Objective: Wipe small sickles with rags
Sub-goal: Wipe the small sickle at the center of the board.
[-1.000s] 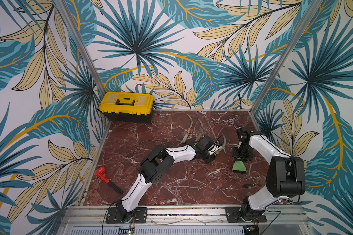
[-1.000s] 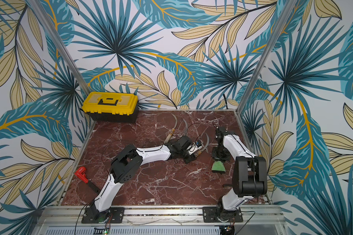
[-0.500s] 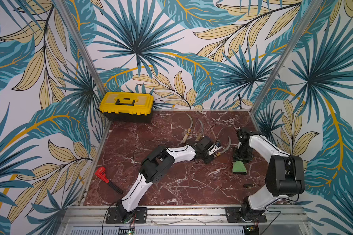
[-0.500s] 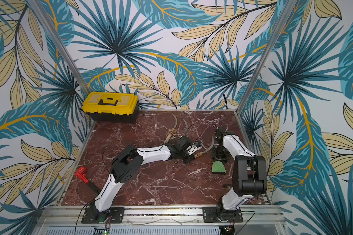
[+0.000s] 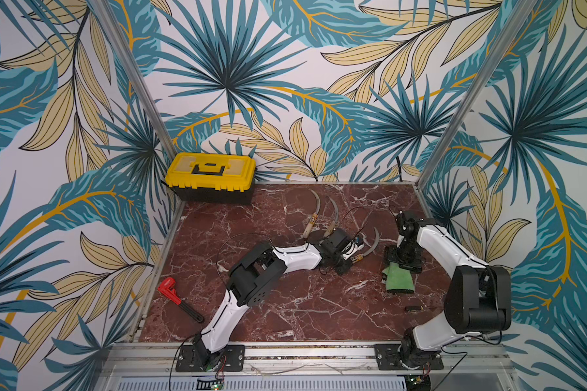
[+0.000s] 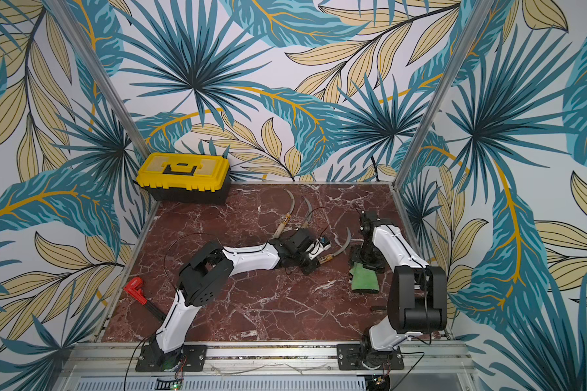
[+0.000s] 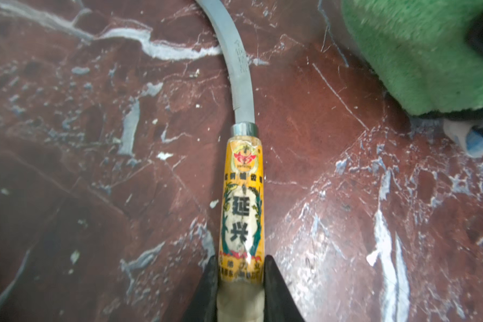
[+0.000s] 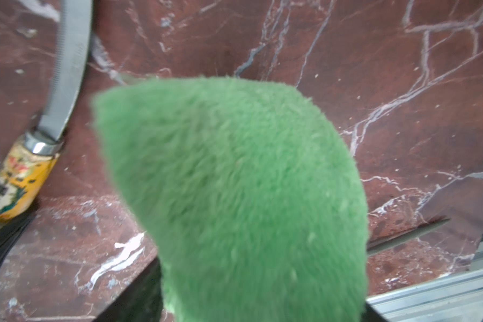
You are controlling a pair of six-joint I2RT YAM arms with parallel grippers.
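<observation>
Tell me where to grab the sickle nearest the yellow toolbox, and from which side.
Likely best: grip its pale wooden handle, coming straight down from above and pinching across its width. The sickle lies flat on the marble, its blade thin and curved, and a second sickle lies close beside it.

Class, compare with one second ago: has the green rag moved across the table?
Yes, a little. The green rag sits a little nearer to the small dark object on the table than before.
</observation>
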